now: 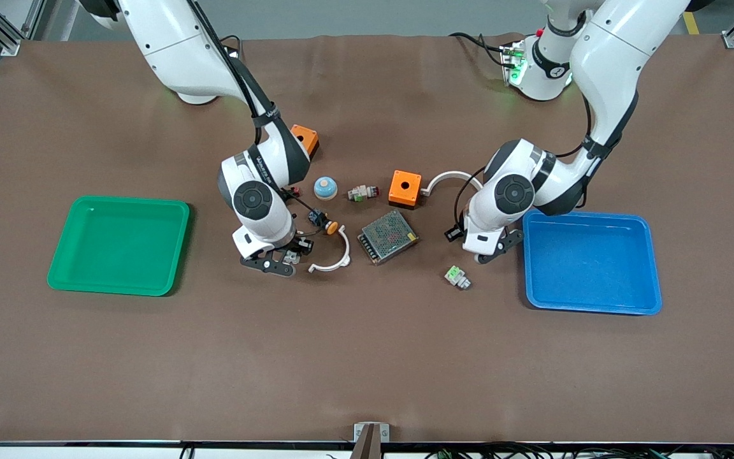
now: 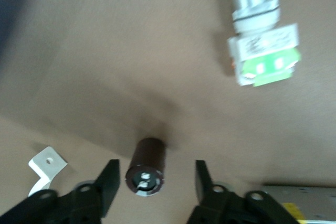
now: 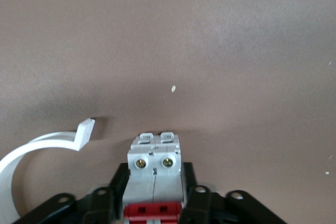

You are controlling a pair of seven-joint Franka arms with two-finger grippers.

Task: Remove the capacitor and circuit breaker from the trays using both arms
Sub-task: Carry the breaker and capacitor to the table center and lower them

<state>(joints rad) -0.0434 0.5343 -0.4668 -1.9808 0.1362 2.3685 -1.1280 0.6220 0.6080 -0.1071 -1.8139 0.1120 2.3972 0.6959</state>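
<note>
The capacitor (image 2: 147, 167), a small dark cylinder with pale marks on top, stands on the brown mat between the open fingers of my left gripper (image 2: 155, 182), which do not touch it. In the front view my left gripper (image 1: 491, 250) is low over the mat beside the blue tray (image 1: 590, 306), and its hand hides the capacitor. My right gripper (image 3: 155, 195) is opening around the breaker (image 3: 155, 169), a white two-pole block with a red lever. In the front view my right gripper (image 1: 283, 259) is letting go of the breaker (image 1: 290, 256) low at the mat, between the green tray (image 1: 118, 284) and a white curved clip (image 1: 335, 260).
A meshed metal box (image 1: 388, 237), two orange boxes (image 1: 405, 188) (image 1: 305, 137), a blue-domed button (image 1: 325, 187), a black button with orange cap (image 1: 323, 221), a second white curved clip (image 1: 446, 177) and two green-and-white connectors (image 1: 457, 276) (image 1: 364, 192) lie mid-table.
</note>
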